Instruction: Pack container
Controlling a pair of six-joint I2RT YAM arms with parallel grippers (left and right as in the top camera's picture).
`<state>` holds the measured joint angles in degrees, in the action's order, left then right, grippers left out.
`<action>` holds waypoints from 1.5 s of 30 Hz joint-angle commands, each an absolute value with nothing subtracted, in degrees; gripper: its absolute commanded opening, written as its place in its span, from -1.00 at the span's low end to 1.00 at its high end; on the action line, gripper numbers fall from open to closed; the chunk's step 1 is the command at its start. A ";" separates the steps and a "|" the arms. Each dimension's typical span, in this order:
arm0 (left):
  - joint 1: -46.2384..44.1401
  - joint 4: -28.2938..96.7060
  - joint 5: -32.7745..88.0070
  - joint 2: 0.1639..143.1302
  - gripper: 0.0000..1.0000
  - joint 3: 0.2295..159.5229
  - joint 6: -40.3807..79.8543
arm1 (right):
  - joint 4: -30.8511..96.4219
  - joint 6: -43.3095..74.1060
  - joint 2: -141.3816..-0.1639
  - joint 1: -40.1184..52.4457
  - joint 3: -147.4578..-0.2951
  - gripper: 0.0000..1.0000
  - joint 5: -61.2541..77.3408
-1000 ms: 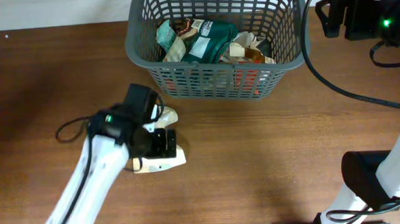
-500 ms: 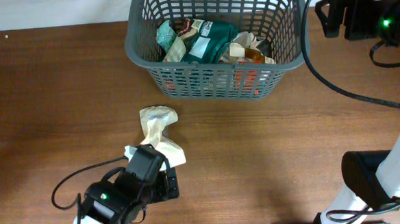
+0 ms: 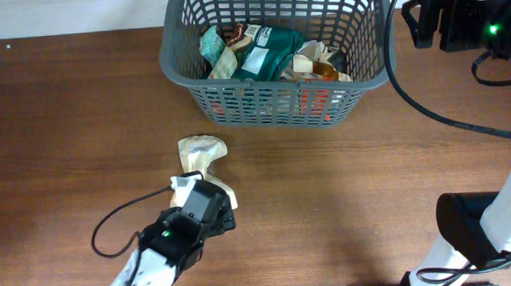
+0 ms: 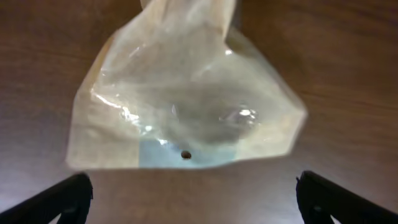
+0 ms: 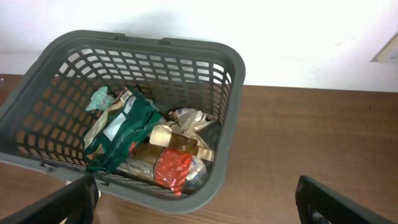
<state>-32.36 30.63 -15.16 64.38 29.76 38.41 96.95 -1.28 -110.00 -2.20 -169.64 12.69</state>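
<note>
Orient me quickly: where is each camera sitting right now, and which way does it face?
Overhead: above the table, facing straight down at basket, packet, left arm and right arm.
Left wrist: low over the table, facing the packet; open left gripper frames the bottom corners.
Right wrist: raised beside the basket, angled down into it; open right gripper frames the bottom corners.
Shared: overhead and right wrist both show the basket; overhead and left wrist the packet.

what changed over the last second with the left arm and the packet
The left gripper pulled back from over the pale packet toward the near edge of the table, then edged forward again; it is open at the packet's near end, gripping nothing. The packet lies about where it was. The container, its contents and the right gripper stayed put.
</note>
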 commanded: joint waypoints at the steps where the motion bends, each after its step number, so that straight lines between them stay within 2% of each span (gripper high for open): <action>1: -32.47 27.53 -19.05 69.06 1.00 28.95 37.71 | 97.32 -1.19 -109.97 -1.89 -169.66 0.98 13.56; 8: -30.76 20.16 -18.02 74.30 0.98 28.97 37.67 | 97.32 -1.17 -109.95 -1.89 -169.66 0.98 13.56; 27: -28.10 27.18 -17.82 74.24 0.93 40.01 29.85 | 97.32 -1.19 -109.97 -1.89 -169.66 0.98 13.52; 39: -14.61 27.42 -7.20 74.26 0.86 40.42 26.50 | 97.32 -1.19 -109.97 -1.89 -169.66 0.98 13.56; 45: -12.73 27.33 -6.35 74.26 0.84 40.42 23.46 | 97.32 -1.17 -109.97 -1.89 -169.66 0.98 13.61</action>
<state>-13.15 27.24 -8.45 74.00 39.62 26.48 96.97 -1.30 -110.00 -2.20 -169.64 13.04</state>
